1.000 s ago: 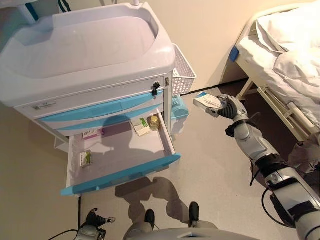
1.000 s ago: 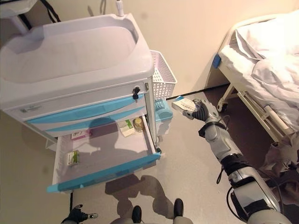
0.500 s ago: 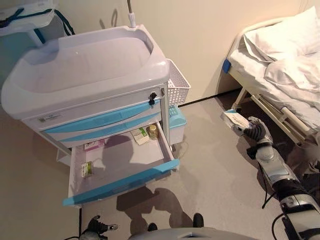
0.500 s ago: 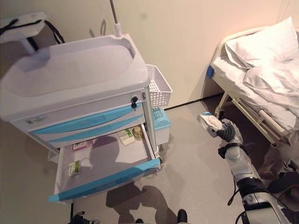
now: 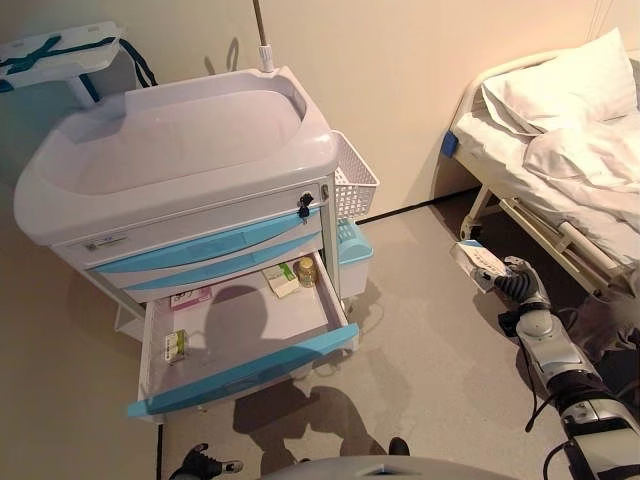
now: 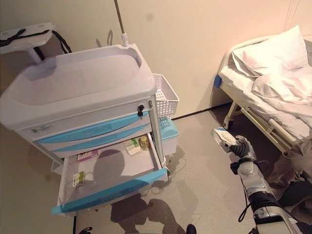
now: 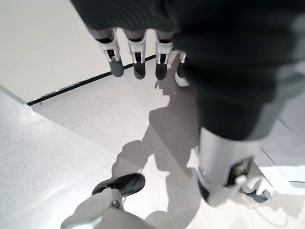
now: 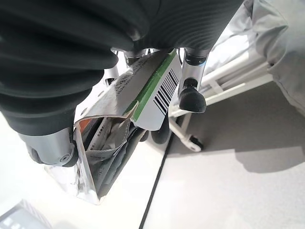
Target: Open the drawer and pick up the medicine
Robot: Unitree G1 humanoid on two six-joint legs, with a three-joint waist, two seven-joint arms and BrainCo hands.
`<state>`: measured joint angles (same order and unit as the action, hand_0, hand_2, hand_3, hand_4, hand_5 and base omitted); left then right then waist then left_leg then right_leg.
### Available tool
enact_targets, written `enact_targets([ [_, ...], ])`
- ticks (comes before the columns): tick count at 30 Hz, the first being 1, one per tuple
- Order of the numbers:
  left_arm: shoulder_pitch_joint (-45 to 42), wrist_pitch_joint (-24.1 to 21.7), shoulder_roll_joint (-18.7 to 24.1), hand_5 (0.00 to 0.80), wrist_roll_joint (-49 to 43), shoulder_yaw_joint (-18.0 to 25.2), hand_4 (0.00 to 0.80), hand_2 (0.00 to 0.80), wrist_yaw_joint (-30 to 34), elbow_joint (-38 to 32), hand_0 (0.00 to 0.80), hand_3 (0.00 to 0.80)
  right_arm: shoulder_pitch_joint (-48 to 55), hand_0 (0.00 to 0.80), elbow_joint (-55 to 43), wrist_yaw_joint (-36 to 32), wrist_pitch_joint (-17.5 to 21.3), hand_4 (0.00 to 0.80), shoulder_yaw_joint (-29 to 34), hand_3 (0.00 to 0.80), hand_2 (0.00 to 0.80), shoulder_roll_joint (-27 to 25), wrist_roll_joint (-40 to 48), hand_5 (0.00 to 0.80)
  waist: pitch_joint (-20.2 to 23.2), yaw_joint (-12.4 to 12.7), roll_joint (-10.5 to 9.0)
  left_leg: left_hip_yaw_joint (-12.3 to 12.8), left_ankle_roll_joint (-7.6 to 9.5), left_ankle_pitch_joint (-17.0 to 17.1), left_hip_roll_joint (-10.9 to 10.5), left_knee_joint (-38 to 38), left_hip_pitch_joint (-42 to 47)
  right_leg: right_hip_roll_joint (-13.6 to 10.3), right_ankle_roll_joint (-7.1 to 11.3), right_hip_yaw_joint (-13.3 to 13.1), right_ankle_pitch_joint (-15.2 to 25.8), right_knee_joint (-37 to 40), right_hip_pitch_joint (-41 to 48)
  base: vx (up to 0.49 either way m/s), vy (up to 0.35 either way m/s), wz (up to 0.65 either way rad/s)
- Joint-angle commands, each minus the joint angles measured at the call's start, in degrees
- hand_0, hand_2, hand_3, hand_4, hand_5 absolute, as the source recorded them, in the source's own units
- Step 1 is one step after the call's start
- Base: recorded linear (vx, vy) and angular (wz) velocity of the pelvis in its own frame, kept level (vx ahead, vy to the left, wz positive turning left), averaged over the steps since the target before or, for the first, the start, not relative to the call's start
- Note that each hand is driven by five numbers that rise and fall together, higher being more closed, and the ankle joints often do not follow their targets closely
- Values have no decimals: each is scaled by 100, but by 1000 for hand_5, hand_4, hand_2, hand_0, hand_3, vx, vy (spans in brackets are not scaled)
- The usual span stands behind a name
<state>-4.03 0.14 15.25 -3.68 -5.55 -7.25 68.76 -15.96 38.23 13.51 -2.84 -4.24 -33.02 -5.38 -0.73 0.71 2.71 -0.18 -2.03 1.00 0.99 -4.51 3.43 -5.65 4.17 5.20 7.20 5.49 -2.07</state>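
From the head, the right hand (image 5: pixel 520 285) holds the medicine (image 5: pixel 476 262), a flat white packet, out over bare floor (image 5: pixel 430 340) between the cart (image 5: pixel 180 160) and the bed (image 5: pixel 560 150), well apart from both. Its own wrist view adds what the head views cannot: the fingers (image 8: pixel 190 93) and thumb are curled round the packet, which has a green stripe and a barcode on one face and an open end with foil packs showing inside. The left hand (image 7: pixel 138 57) shows fully only in its wrist view, fingers straight and holding nothing, pointing toward the floor beside the cart's base; the head views catch just a glimpse at the bottom edge. The drawer (image 5: pixel 240 330) stands pulled out, its blue front edge jutting toward the robot; inside lie a small green box (image 5: pixel 174 346) near the left wall, a pink packet (image 5: pixel 190 297) at the back, and a white-green box (image 5: pixel 281 279) just beside a small bottle (image 5: pixel 306 272) in the back right corner. A white basket (image 5: pixel 355 180) hangs on the cart's right side.
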Motion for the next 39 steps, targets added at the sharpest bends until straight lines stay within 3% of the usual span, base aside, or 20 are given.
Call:
enact_targets([
  [1, 164, 29, 216, 0, -102, -65, 0, 0, -23, 408, 0, 0, -567, 800, 21, 113, 249, 800, 140, 800, 800, -109, 191, 800, 129, 28, -316, -227, 72, 139, -190, 62, -415, -67, 397, 123, -271, -271, 172, 0, 0, 0],
  [14, 81, 75, 330, 0, -156, -166, 0, 0, -44, 539, 0, 0, -1858, 800, 136, 220, 335, 800, -321, 800, 800, -471, 549, 800, 22, 207, -558, -295, 78, 148, -173, 51, -488, -65, 408, 163, -233, -258, 114, 0, 0, 0],
  [25, 128, 59, 477, 0, 30, -424, 0, 0, -132, 558, 0, 0, -4028, 800, 1162, 166, 381, 800, -1391, 800, 800, -863, 955, 800, -135, 427, -845, -363, 71, 189, -179, 94, -673, -46, 414, 228, -172, -259, -43, -3, -1, 2],
  [39, 244, 58, 652, 0, 158, -540, 0, 0, -315, 582, 0, 0, -5765, 800, 1732, 158, 375, 800, -2403, 800, 800, -543, 1042, 800, -300, 611, -1102, -479, 66, 223, -194, 156, -934, -25, 413, 293, -114, -247, -232, -2, -3, 5],
])
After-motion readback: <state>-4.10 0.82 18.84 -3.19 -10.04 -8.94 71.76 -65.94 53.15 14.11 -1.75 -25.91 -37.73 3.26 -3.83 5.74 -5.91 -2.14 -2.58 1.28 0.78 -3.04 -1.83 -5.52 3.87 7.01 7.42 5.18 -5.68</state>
